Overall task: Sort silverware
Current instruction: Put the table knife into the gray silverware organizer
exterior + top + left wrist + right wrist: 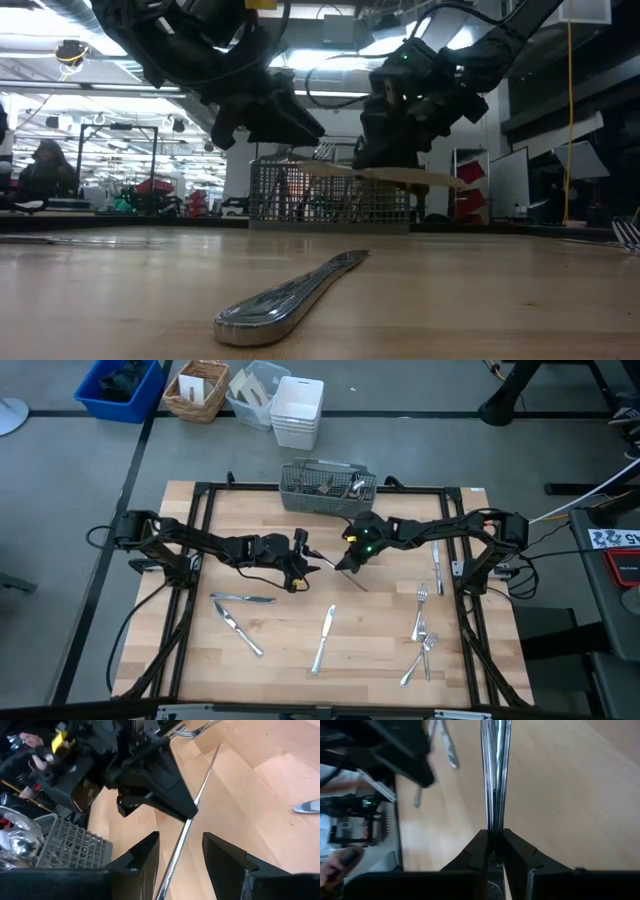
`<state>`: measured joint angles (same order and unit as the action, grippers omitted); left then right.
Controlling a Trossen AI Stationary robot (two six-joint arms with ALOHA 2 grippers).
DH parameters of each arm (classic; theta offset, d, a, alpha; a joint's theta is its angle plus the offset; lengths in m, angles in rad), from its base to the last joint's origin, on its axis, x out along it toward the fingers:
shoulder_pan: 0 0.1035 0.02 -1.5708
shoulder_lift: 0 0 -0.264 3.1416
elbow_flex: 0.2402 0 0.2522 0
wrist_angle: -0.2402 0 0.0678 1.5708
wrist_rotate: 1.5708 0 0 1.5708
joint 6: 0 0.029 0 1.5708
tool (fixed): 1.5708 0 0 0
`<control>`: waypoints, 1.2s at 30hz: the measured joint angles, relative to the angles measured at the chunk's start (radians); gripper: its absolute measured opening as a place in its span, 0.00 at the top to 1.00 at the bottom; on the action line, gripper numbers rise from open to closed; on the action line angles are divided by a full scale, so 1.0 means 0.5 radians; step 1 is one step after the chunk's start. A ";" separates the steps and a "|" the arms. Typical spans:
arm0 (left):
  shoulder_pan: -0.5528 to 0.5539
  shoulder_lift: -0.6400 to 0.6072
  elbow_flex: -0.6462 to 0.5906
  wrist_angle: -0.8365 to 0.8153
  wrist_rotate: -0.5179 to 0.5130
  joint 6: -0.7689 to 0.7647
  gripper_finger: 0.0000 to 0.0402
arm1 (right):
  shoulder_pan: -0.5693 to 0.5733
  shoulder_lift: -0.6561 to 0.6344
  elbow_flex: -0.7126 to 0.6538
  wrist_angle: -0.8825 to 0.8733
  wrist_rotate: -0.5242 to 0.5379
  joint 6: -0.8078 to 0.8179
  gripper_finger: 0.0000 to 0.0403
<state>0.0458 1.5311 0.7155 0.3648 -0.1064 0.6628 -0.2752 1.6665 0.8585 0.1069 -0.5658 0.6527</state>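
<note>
My right gripper (494, 832) is shut on one slim piece of silverware (385, 176) above the middle of the table; seen edge-on, its kind does not show. My left gripper (180, 837) is open. Its two fingers stand on either side of the same piece's near length (172, 862), and no touch shows. More silverware lies flat on the wooden table (290, 660): knives (243, 600) (323, 640) and forks (421, 610) (424, 648). The grey wire caddy (328, 485) stands at the far edge with some pieces in it. My right gripper pinches the piece between its two fingers, about the middle of its length (494, 817). The fingers come slanting down from the table's right side, and the piece runs on past both sides of them (205, 775). It hangs nearly level, clear of the table.
A knife (290, 296) lies near the table's front edge and another (437, 565) by the right arm. A black frame (200, 488) borders the tabletop. A blue bin (120, 388), a wicker basket (197, 390) and white containers (297, 410) stand on the floor beyond the far edge.
</note>
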 joint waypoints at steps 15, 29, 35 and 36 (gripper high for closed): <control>0.005 0.000 0.000 0.041 0.000 0.202 0.65 | 0.000 -0.002 0.002 0.243 -0.114 0.155 0.88; 0.110 0.000 0.000 0.008 0.000 0.193 0.65 | 0.000 -0.002 0.002 0.251 -0.113 0.168 0.88; 0.110 -0.001 0.000 -0.053 0.000 0.198 0.65 | 0.000 -0.002 0.002 0.265 -0.113 0.210 0.88; 0.110 -0.001 0.000 -0.051 0.000 0.197 0.65 | 0.000 -0.002 0.002 0.265 -0.113 0.210 0.88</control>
<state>0.1009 1.5307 0.7155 0.3393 -0.1066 0.7615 -0.2752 1.6653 0.8593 0.2394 -0.6221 0.7578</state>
